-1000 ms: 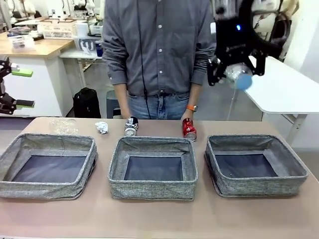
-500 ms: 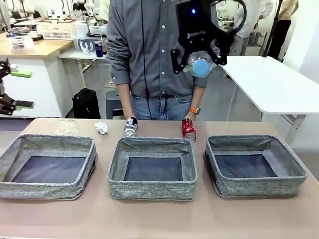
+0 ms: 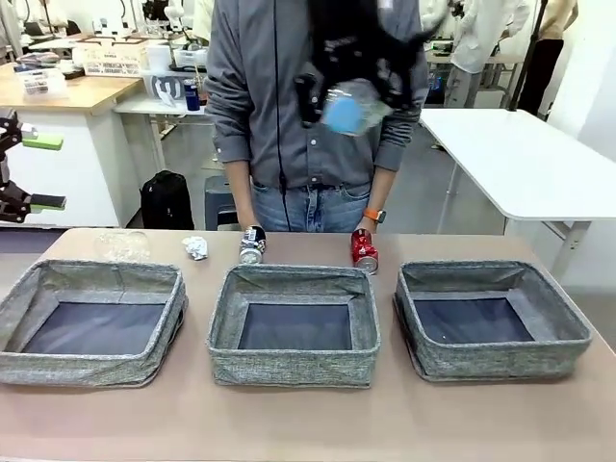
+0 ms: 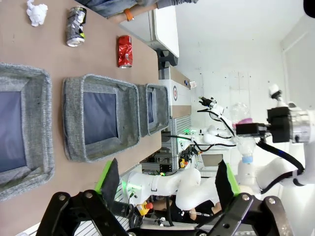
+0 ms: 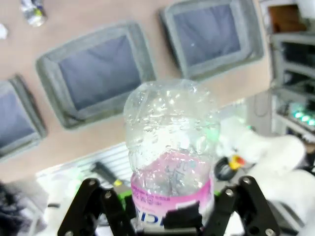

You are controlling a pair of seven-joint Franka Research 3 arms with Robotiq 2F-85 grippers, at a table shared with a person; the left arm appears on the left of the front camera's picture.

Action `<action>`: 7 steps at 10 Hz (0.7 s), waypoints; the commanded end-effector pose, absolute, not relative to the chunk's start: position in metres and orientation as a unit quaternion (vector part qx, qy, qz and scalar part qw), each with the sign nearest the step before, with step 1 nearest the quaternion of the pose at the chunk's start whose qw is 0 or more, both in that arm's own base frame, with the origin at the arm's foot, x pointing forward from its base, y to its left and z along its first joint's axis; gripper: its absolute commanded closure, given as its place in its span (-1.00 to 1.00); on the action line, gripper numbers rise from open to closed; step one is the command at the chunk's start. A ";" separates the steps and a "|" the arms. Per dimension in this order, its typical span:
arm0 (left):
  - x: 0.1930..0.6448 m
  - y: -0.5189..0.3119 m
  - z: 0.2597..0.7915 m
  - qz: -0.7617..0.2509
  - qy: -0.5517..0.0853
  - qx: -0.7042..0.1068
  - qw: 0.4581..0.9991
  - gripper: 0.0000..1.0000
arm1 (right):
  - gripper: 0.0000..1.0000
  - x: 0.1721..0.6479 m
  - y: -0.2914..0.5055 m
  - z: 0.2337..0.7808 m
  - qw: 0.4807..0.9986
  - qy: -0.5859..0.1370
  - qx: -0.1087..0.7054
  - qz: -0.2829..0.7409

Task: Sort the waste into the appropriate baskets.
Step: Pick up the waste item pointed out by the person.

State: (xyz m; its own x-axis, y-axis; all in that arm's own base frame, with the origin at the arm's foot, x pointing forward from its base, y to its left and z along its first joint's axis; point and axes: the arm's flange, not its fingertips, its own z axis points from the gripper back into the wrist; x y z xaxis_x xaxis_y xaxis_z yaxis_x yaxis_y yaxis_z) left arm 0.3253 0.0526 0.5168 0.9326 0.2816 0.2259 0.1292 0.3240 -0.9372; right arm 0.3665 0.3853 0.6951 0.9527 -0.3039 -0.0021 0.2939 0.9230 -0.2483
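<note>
Right gripper (image 5: 172, 209) swung leftward, fingers (image 5: 117, 209) clamped on pink-label bottle (image 5: 170, 147); left gripper (image 4: 167, 178) fingers (image 4: 109, 178) spread wide, empty.

The only print close to legible is on the pink label (image 5: 172, 199) of the clear plastic bottle (image 5: 170, 142): large blue-purple letters at its lower edge look like "ICI", partly hidden, and the finer lines above them are too blurred to read. The black-and-white can (image 4: 75, 27) and the red can (image 4: 124, 51), near the table's far edge, carry markings too small to make out. The same goes for a round emblem (image 4: 175, 93) on a pale panel beyond the table.
</note>
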 end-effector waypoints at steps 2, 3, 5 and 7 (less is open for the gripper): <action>0.325 0.051 0.517 0.040 -0.185 -0.588 0.787 -1.00 | 1.00 0.392 0.420 0.722 0.974 0.076 -0.069 -0.203; 0.325 0.051 0.517 0.040 -0.185 -0.588 0.787 -1.00 | 1.00 0.392 0.418 0.720 0.970 0.095 -0.044 -0.219; 0.325 0.051 0.517 0.040 -0.185 -0.588 0.787 -1.00 | 1.00 0.392 0.418 0.718 0.968 0.084 -0.023 -0.235; 0.325 0.051 0.517 0.040 -0.185 -0.588 0.787 -1.00 | 1.00 0.394 0.419 0.722 0.972 0.059 -0.014 -0.225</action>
